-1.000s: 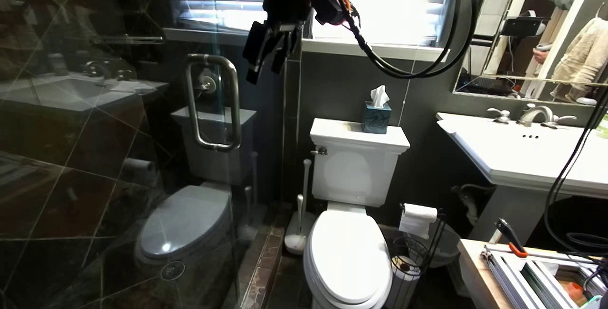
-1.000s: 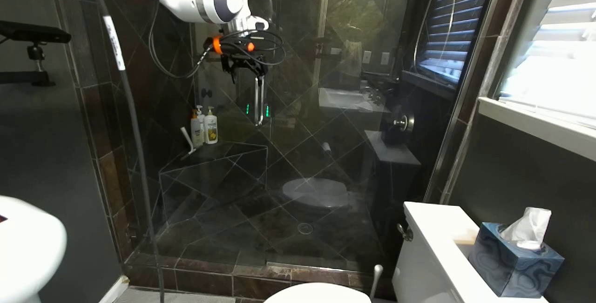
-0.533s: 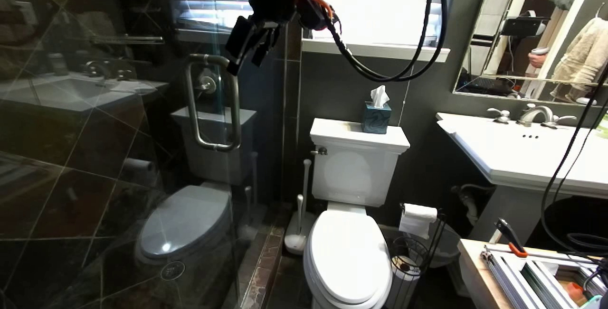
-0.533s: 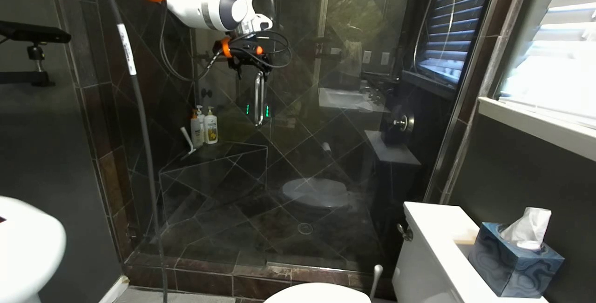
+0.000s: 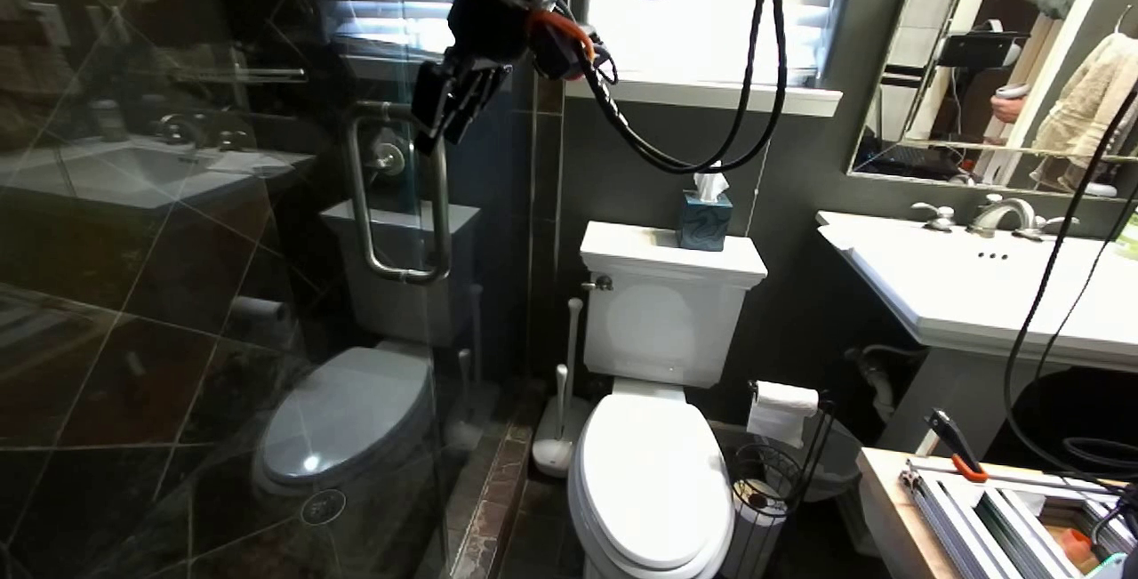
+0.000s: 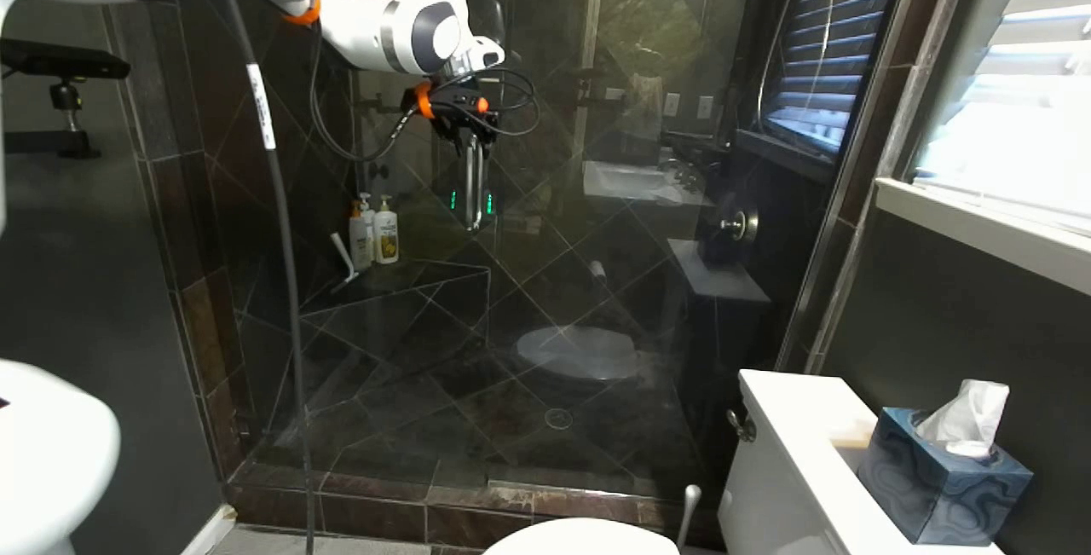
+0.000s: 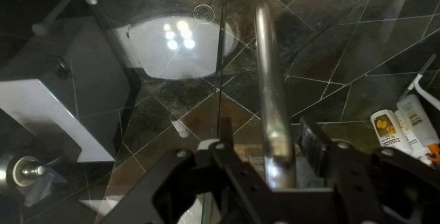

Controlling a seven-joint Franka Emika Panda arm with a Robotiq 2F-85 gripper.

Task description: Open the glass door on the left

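Observation:
The clear glass door [image 5: 222,268] fills the left of an exterior view, with reflections of the toilet and sink in it. Its chrome loop handle [image 5: 441,237] is fixed near the panel's edge. My black gripper [image 5: 440,136] is at the upper part of this loop, pointing down. In the wrist view the handle bar [image 7: 270,72] runs down between the fingers of my gripper [image 7: 268,134]. A gap shows on each side of the bar, wider on the left, so the jaws are open around it. In an exterior view the gripper's fingers partly hide the handle's top [image 6: 474,188].
A toilet [image 5: 653,472] with a tissue box [image 5: 705,225] on its tank stands right of the shower. Farther right are a sink [image 5: 1005,281] and a workbench [image 5: 907,517] with tools. Bottles [image 6: 385,235] sit on a ledge behind the glass. A cable [image 6: 281,222] hangs beneath the arm.
The arm has moved over to the handle, so its fingers now straddle the bar's upper part. The jaws have come closer together. The glass door has not visibly moved.

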